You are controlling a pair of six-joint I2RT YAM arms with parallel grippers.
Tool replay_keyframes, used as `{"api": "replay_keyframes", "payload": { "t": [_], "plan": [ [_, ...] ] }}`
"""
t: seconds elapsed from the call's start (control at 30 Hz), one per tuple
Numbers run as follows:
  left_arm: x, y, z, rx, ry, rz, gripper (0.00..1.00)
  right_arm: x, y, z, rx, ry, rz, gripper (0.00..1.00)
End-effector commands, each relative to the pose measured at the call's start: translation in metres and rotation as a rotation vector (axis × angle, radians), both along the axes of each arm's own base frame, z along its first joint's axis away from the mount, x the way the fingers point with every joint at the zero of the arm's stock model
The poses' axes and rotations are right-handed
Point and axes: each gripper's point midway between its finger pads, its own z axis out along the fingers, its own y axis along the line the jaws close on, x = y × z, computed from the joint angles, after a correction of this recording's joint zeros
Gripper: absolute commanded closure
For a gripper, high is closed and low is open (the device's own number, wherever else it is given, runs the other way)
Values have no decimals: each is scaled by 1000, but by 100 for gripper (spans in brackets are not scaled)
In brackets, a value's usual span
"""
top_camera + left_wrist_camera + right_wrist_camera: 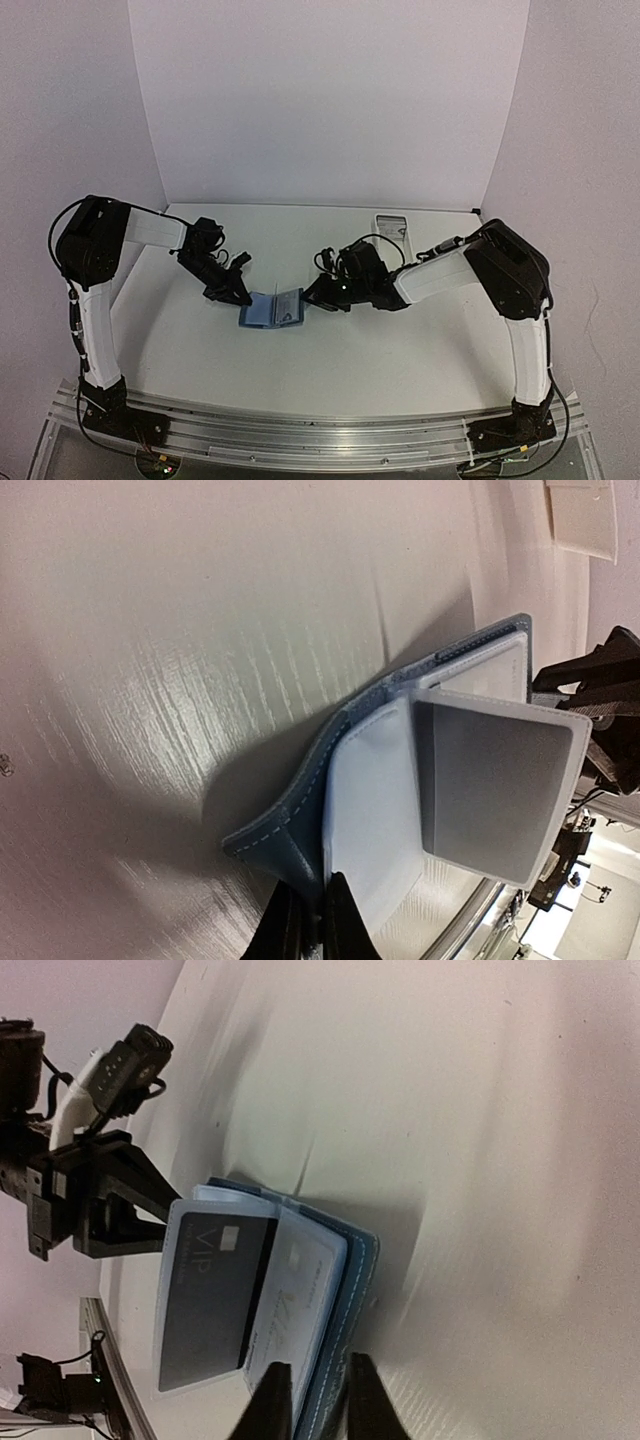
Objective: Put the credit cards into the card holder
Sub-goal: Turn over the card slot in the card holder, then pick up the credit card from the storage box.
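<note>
The blue card holder [272, 310] lies open on the table between my two arms, its clear sleeves fanned upward. A dark credit card [205, 1300] marked VIP sits inside one raised sleeve. A paler card [295, 1305] with script fills the sleeve behind it. My left gripper [315, 890] is shut on the edge of the holder's left cover [300, 820], lifting that corner. My right gripper [312, 1380] straddles the edge of the right cover [355, 1290], its fingers slightly apart with a thin gap beside the cover. From above, the left gripper [240, 297] and right gripper [313, 297] flank the holder.
A long white tray [391, 227] rests at the back right of the table, near the rear wall. White walls close in the table at the back and on both sides. The metal rail [300, 425] with the arm bases runs along the near edge.
</note>
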Motion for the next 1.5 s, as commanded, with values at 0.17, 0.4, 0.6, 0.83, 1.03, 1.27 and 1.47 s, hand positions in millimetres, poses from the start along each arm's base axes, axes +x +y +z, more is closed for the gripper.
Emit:
{"api": "replay_keyframes", "payload": {
  "t": [0.17,0.4,0.6,0.83,1.03,1.27,1.47],
  "plan": [
    [1,9,-5,64,-50,-26,100,25,-14,49,-194,-205,-88,66],
    [-1,9,-8,69,-38,-29,100,23,-4,61,-179,-243,-54,64],
    [6,13,9,92,-114,-65,87,31,9,98,-136,-330,-13,60],
    [6,16,24,102,-172,-87,66,77,-41,151,-145,-373,-118,52],
    [13,27,25,167,-227,-82,41,118,-129,137,-320,-267,-221,42],
    [44,24,57,164,-364,-102,22,179,-207,172,-871,-699,-71,29],
    [49,22,59,135,-367,-105,16,222,-224,122,-1331,-961,470,19]
  ]
}}
